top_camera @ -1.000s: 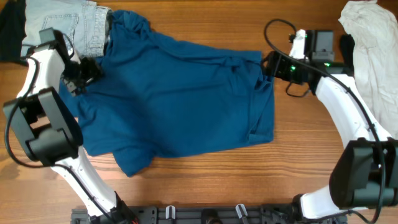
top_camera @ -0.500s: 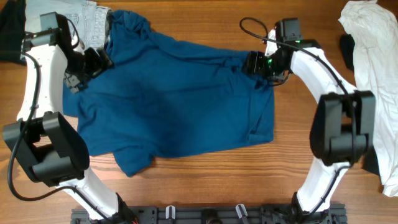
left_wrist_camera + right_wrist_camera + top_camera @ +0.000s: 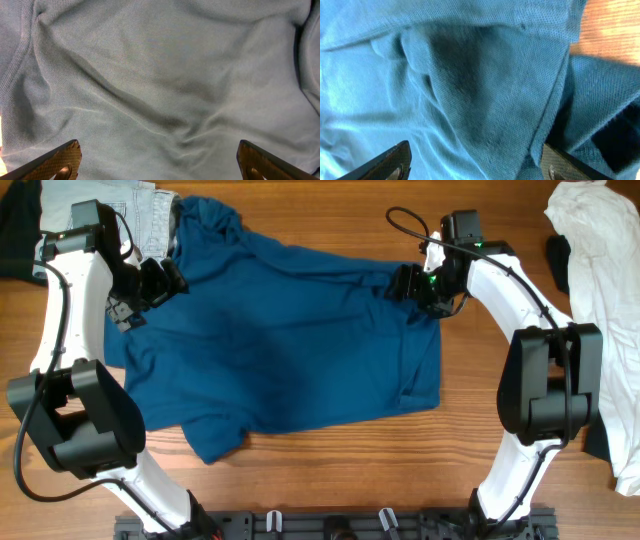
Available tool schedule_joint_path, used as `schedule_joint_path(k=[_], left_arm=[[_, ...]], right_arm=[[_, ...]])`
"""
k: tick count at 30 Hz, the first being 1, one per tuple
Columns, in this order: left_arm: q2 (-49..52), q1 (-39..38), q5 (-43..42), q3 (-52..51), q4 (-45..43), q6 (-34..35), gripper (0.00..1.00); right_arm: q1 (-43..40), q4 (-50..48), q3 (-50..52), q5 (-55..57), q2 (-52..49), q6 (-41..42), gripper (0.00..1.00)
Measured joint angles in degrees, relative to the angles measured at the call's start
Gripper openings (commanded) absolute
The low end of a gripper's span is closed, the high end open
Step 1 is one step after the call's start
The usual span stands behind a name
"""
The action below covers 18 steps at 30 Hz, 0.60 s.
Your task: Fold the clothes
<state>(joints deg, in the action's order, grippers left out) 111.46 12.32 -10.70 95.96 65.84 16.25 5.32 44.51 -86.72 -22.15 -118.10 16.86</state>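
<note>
Blue top [image 3: 280, 340]: spread mostly flat across the middle of the bench [image 3: 480, 440], with its neck opening at the upper left and one sleeve [image 3: 215, 438] sticking out at the lower left.
Top's right side: rumpled, with a fold running down the edge near the upper right corner.
Left claw [image 3: 158, 280]: over the top's upper left part, just below the neck opening. Its wrist camera shows the fingers [image 3: 62, 159] spread wide with only creased cloth beneath them, so it is released.
Right claw [image 3: 405, 285]: over the top's upper right corner. Its fingers [image 3: 395, 159] stand far apart above a dark crease, released and gripping nothing.
Contact: I cannot tell whether either claw presses on the cloth.
Pale denim piece [image 3: 130, 215]: at the upper left, touching the top's collar edge.
White garment [image 3: 600, 250]: bunched at the far right, well apart from the top.
Black cable [image 3: 410, 220]: loops above the right arm's wrist.
</note>
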Motion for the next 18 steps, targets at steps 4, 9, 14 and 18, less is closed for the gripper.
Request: schedule_joint_path(k=[4,9,14,18], left_arm=[[0.0,0.0,0.0,0.0,0.0,0.0,1.00],[0.0,0.0,0.0,0.0,0.0,0.0,1.00],[0.0,0.0,0.0,0.0,-0.1,0.0,1.00],[0.0,0.0,0.0,0.0,-0.1,0.0,1.00]], right_arm=[[0.0,2.8,0.0,-0.4,0.0,0.4,0.80],[0.0,5.9,-0.5,2.3,0.0,0.9,0.80],[0.0,11.5,-6.3,8.8,0.0,0.8,0.84],[0.0,12.6,-10.1,8.5,0.0,-0.8,0.86]])
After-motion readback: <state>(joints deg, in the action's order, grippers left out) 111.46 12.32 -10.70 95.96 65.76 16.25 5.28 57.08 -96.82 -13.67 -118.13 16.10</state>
